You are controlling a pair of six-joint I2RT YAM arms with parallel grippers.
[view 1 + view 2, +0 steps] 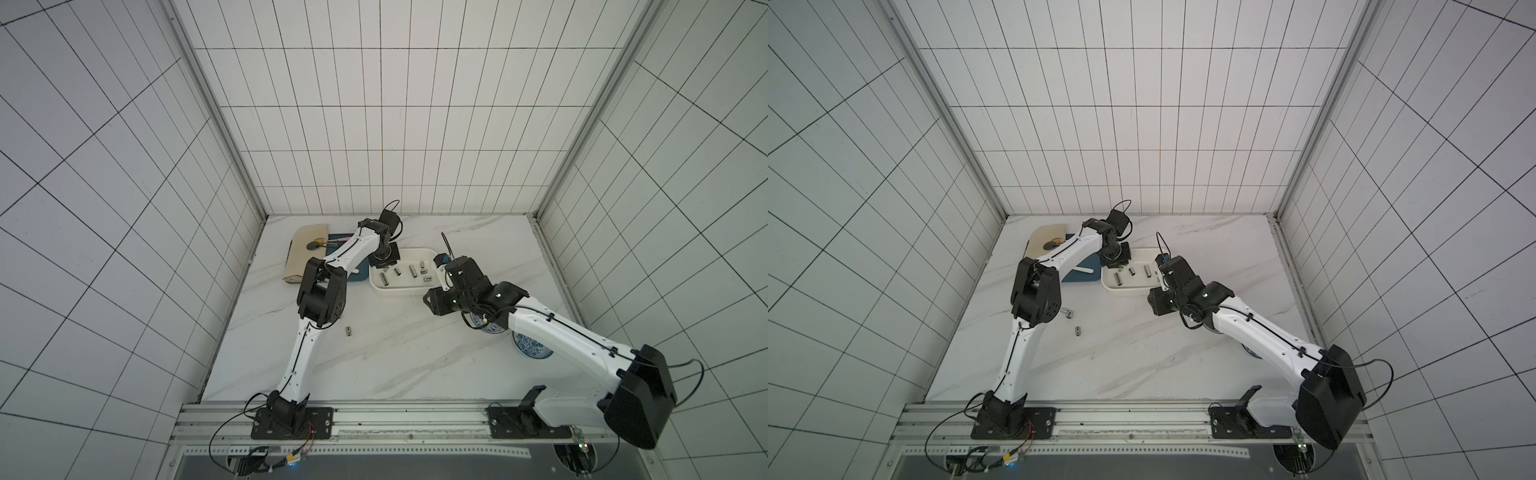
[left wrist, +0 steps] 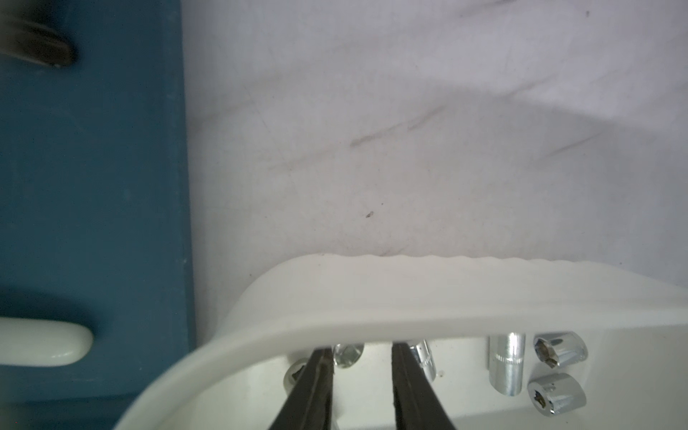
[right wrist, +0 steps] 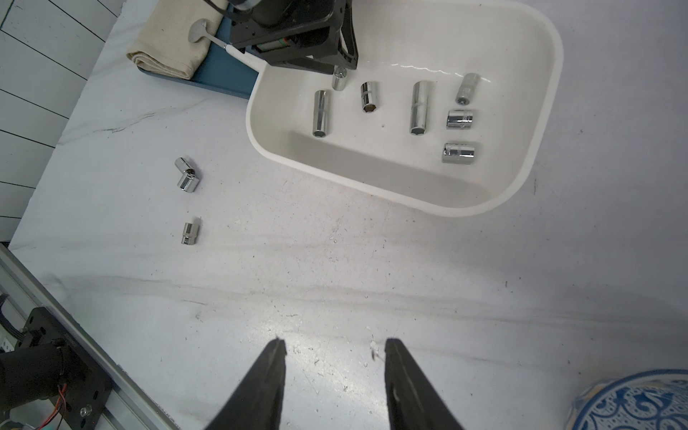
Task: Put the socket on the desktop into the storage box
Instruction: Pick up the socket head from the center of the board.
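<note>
Right wrist view showed three sockets out on the desktop (image 3: 372, 260): a pair of short sockets (image 3: 186, 175) touching each other at an angle, and a single socket (image 3: 190, 233) lying near them, all well apart from the storage box (image 3: 528, 156). Seven more lay inside that box, among them a long socket (image 3: 420, 108) roughly mid-floor and a small socket (image 3: 339, 78) at the corner nearest the dark-blue tray (image 3: 223, 70). My left gripper (image 2: 360, 348) hung over that same corner, reaching down past the rim. Its fingers (image 2: 316, 387) were parted a little with nothing between them. The small socket sat just beside one finger, though I could not tell whether they touched. My right gripper (image 3: 335, 342) hovered over bare desktop on the near side of the box, its jaws spread and empty. A folded beige cloth (image 3: 167, 44) lay partly on the tray with a metal spoon (image 3: 197, 31) on it, and a blue-patterned plate (image 3: 633, 402) lay close by my right arm. In both top views the box sat toward the back of the desktop, between my two arms.
</note>
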